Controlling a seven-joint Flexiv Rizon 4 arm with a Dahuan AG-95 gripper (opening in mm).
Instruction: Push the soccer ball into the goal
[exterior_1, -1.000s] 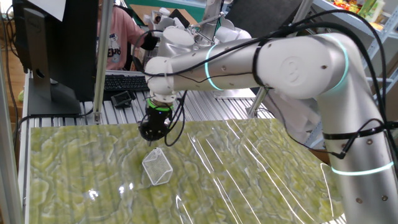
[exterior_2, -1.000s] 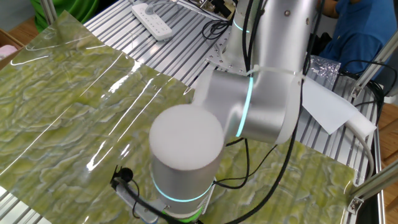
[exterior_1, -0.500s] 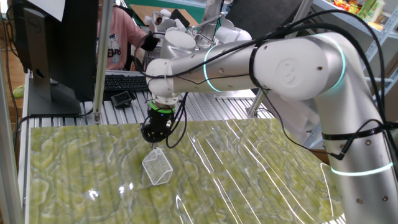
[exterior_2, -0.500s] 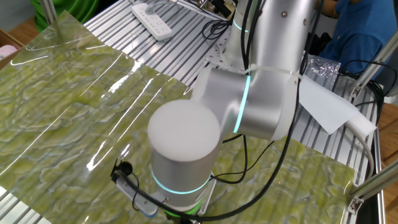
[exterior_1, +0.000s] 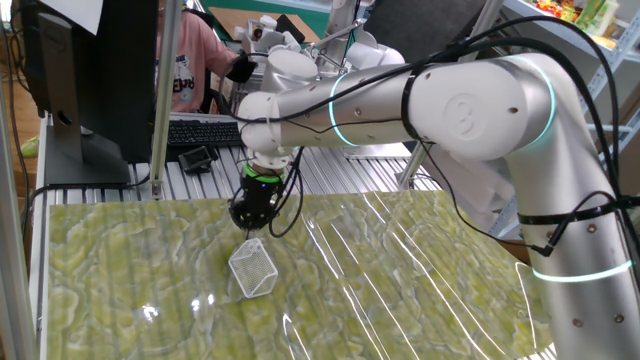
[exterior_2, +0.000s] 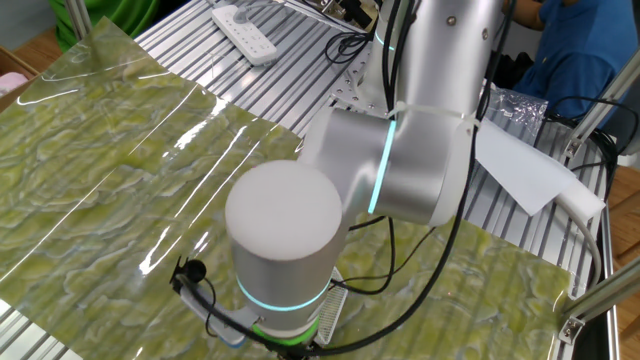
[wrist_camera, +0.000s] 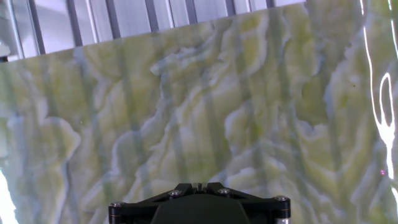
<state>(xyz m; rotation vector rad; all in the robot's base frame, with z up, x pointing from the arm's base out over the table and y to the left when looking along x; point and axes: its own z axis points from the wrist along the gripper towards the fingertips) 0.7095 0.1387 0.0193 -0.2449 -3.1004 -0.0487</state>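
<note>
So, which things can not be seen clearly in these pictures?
- Soccer ball: visible in no view; it may be hidden behind the gripper or inside the goal.
- Goal, the other fixed view: only an edge shows; the arm covers the rest.
- Hand view: only the green mat, metal slats and black fingertips.

Green marbled mat (exterior_1: 420, 270) covers slatted metal table (exterior_1: 200, 178).

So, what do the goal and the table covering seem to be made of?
The goal: white mesh on a thin white frame, likely plastic or wire; it is see-through. The table covering: green marble-patterned sheet, apparently under clear glossy film; bright streaks of glare show.
</note>
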